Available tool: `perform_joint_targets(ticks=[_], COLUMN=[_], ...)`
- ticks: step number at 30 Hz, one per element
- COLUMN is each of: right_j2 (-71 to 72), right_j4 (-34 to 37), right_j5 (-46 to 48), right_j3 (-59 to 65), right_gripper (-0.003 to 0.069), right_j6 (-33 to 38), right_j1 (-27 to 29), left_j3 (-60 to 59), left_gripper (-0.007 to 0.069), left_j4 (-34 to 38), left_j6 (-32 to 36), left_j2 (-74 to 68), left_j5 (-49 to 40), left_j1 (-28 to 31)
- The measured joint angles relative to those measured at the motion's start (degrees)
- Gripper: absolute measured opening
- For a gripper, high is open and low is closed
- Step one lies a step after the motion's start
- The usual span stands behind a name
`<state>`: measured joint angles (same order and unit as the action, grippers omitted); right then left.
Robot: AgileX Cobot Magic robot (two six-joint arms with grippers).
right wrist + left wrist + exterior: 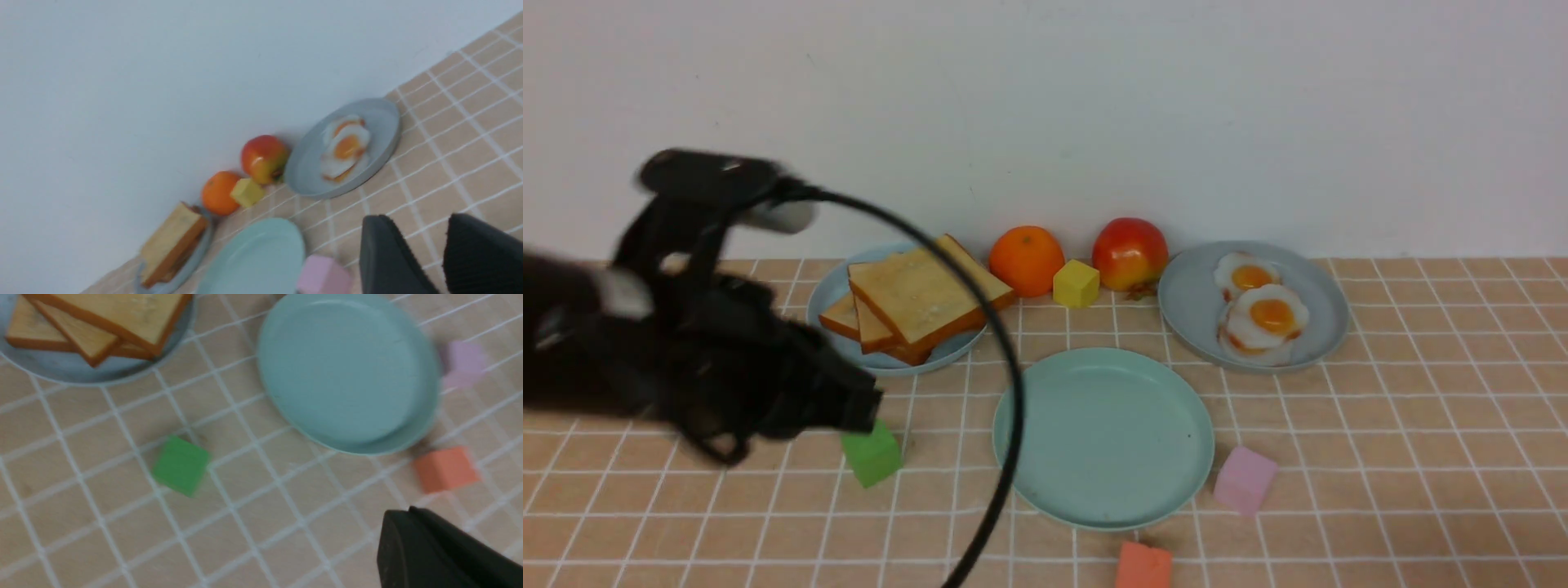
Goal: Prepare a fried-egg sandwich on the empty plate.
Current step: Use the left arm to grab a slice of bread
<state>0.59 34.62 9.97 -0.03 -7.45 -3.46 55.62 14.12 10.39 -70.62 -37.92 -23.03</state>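
Note:
The empty plate [1107,437], mint green, lies at the table's centre, also in the left wrist view [347,371] and right wrist view [257,257]. Golden toast slices [915,298] are stacked on a pale blue plate [832,296] at the back left. Glossy fried eggs [1270,314] lie on a grey-blue plate [1192,306] at the back right. My left gripper [870,404] hovers left of the empty plate, blurred. In its wrist view the left gripper [408,512] is shut with nothing in it. My right gripper [425,228] is open and empty, out of the front view.
An orange [1027,260], a yellow cube [1076,283] and an apple [1129,253] stand along the back wall. A green cube [872,453], a pink cube [1245,479] and an orange-red cube [1143,565] lie around the empty plate. A black cable [1005,367] arcs across it.

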Motion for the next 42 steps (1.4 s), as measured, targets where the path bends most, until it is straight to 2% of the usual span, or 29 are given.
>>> perform_joint_targets(ticks=[1, 3, 9, 10, 12, 14, 15, 19, 21, 23, 28, 29, 32, 42], right_j2=[0.0, -1.4, -16.0, -17.2, -23.6, -28.0, -28.3, -31.8, -32.0, -32.0, -32.0, -32.0, -32.0, -32.0], right_j4=[0.2, 1.3, -1.7, -2.1, -4.6, -6.3, -6.6, -7.1, -7.1, -7.2, -7.4, -7.4, -7.4, -7.4], right_j5=[0.5, 9.6, 34.5, 36.3, 46.6, 51.3, 51.9, 52.7, 52.7, 52.8, 52.7, 52.7, 52.7, 52.7], right_j3=[-0.3, -6.7, -31.7, -33.4, -42.1, -47.1, -47.9, -51.5, -51.5, -51.5, -51.5, -51.5, -51.5, -51.5], right_gripper=[0.0226, 0.0180, 0.0014, 0.0006, -0.0008, -0.0007, -0.0006, 0.0000, 0.0001, 0.0001, 0.0001, 0.0001, 0.0001, 0.0004], right_j6=[0.1, 2.1, 16.0, 16.8, 20.2, 21.1, 21.2, 22.0, 22.1, 22.1, 22.1, 22.1, 22.1, 22.1], right_j1=[0.0, 0.0, 0.0, 0.0, 0.0, -0.7, -0.9, -3.6, -3.8, -4.0, -4.0, -4.0, -4.0, -4.0], left_j3=[0.4, 5.9, 19.3, 20.2, 26.0, 31.3, 31.3, 38.1, 38.5, 38.8, 39.0, 39.0, 39.0, 39.2], left_gripper=[-0.0013, -0.0013, -0.0013, -0.0013, -0.0013, -0.0013, -0.0013, -0.0005, 0.0011, 0.0078, 0.0280, 0.0287, 0.0379, 0.0383], left_j4=[-0.5, -6.4, -16.4, -16.8, -18.3, -17.9, -17.9, -16.6, -16.7, -17.1, -18.5, -18.6, -18.9, -20.1], left_j6=[-0.1, -1.2, -5.1, -5.1, -4.4, -2.4, -2.4, 6.1, 8.1, 11.0, 11.4, 11.4, 11.5, 11.5], left_j2=[0.0, -7.3, -22.6, -23.6, -29.6, -34.7, -35.1, -43.2, -44.2, -46.0, -48.5, -48.7, -50.1, -51.4], left_j5=[0.0, -0.2, -1.4, -1.7, -4.2, -7.1, -7.3, -8.1, -7.5, -5.1, -1.7, -1.6, 0.0, 1.5], left_j1=[0.0, 0.0, 0.0, 0.0, 0.1, 1.0, 1.0, 3.1, 3.3, 3.4, 3.4, 3.4, 3.4, 3.3])
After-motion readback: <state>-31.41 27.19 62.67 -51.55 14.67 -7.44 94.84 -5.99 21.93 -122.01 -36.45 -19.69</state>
